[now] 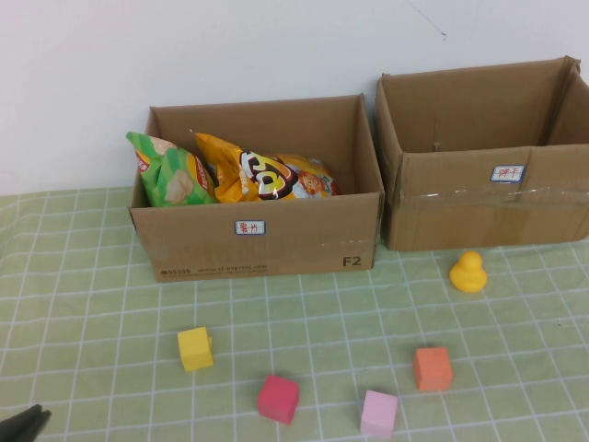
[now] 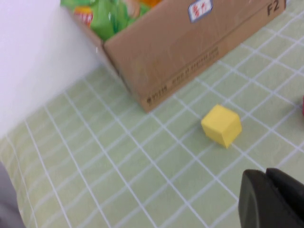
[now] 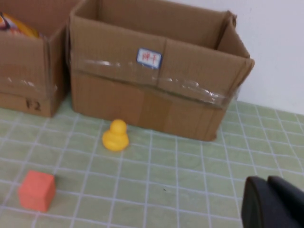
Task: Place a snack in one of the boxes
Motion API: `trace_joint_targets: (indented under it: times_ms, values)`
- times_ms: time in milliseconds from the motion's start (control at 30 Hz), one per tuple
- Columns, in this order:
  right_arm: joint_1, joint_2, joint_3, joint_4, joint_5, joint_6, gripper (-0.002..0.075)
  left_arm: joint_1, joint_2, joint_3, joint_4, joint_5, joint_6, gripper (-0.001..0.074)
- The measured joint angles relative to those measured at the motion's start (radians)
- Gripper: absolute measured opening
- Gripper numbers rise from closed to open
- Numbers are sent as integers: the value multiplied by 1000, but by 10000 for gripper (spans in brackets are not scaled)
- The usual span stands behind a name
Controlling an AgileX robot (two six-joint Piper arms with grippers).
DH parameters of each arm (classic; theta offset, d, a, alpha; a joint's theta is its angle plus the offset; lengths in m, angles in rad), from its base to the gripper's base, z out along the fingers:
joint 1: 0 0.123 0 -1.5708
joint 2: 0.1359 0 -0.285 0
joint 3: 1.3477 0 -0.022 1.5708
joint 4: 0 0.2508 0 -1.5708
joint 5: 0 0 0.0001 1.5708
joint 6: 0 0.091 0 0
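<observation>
The left cardboard box [image 1: 267,241] holds three snack bags: a green one [image 1: 170,170], a yellow one [image 1: 248,170] and an orange one [image 1: 311,177]. The green bag also shows in the left wrist view [image 2: 111,14]. The right cardboard box [image 1: 488,207] shows no contents; it also shows in the right wrist view [image 3: 156,95]. My left gripper [image 1: 26,424] is raised above the table's near left corner, shut and empty [image 2: 267,175]. My right gripper [image 3: 267,181] is shut and empty over the mat, well in front of the right box; it is outside the high view.
On the green checked mat lie a yellow cube [image 1: 195,348], a red cube [image 1: 278,398], a pink cube [image 1: 379,412], an orange cube [image 1: 433,368] and a yellow duck [image 1: 468,273] just in front of the right box. A white wall stands behind the boxes.
</observation>
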Motion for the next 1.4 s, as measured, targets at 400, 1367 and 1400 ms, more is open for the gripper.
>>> trace_joint_targets:
  times_ms: [400, 1367, 1400]
  values:
    - [0, -56, 0, 150, 107, 2, -2, 0, 0, 35, 45, -98, 0, -1]
    - [0, -56, 0, 172, 131, 2, -2, 195, -234, 150, -148, -106, 1, -1]
    - [0, -56, 0, 172, 131, 2, -2, 227, -261, 161, -162, -111, 7, -1]
